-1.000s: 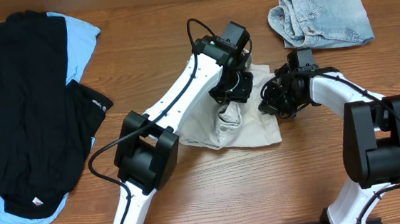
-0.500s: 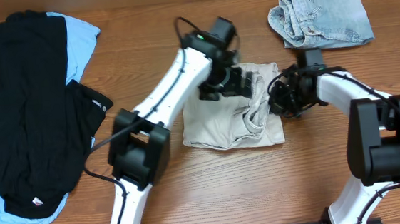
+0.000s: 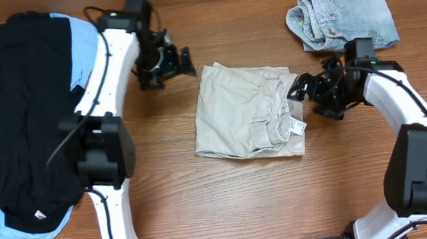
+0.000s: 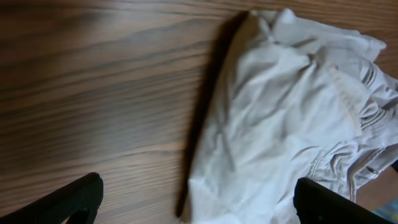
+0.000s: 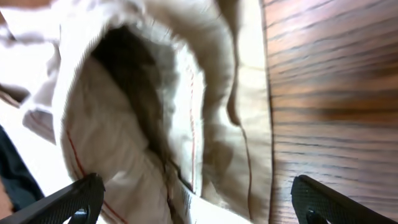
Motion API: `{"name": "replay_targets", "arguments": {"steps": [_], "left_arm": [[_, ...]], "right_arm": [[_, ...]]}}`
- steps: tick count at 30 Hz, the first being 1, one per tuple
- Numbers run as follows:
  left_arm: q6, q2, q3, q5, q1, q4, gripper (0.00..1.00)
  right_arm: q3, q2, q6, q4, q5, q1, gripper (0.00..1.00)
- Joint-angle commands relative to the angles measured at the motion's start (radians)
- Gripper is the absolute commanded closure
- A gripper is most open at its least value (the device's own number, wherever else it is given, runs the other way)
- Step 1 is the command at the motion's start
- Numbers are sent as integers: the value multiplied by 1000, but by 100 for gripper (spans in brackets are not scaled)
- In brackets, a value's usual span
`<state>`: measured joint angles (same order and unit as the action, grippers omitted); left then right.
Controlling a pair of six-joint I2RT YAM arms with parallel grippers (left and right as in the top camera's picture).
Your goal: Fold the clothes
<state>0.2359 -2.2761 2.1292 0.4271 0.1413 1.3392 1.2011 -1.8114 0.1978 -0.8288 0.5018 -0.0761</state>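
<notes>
The beige shorts (image 3: 247, 109) lie folded at centre
The left end effector (image 3: 185, 63), wide and empty, hangs just left of them; the right end effector (image 3: 308, 95), equally wide, sits at their right edge (presumably leaving the fold flat).

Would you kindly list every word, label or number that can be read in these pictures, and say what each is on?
No text can be read.
White label on the beige shorts: too small to read.
Red-and-white tag on the black garment: too small to read.
</notes>
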Motion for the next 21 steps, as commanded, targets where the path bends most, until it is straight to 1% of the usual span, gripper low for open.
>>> {"name": "replay_targets", "arguments": {"steps": [1, 7, 9, 12, 16, 21], "left_arm": [[-82, 13, 19, 10, -23, 18, 0], [-119, 13, 19, 7, -22, 26, 0], [-125, 13, 19, 6, -17, 25, 0], [-125, 13, 19, -19, -9, 26, 0], [-125, 13, 19, -46, 1, 26, 0], [-125, 13, 19, -46, 3, 25, 0]], "right_arm": [[12, 20, -50, 5, -73, 62, 0], [10, 20, -38, 11, -193, 164, 0], [10, 20, 3, 2, -257, 172, 0], [31, 30, 16, -42, -265, 148, 0], [116, 97, 10, -161, -265, 68, 0], [148, 167, -61, -198, -198, 48, 0]]}}
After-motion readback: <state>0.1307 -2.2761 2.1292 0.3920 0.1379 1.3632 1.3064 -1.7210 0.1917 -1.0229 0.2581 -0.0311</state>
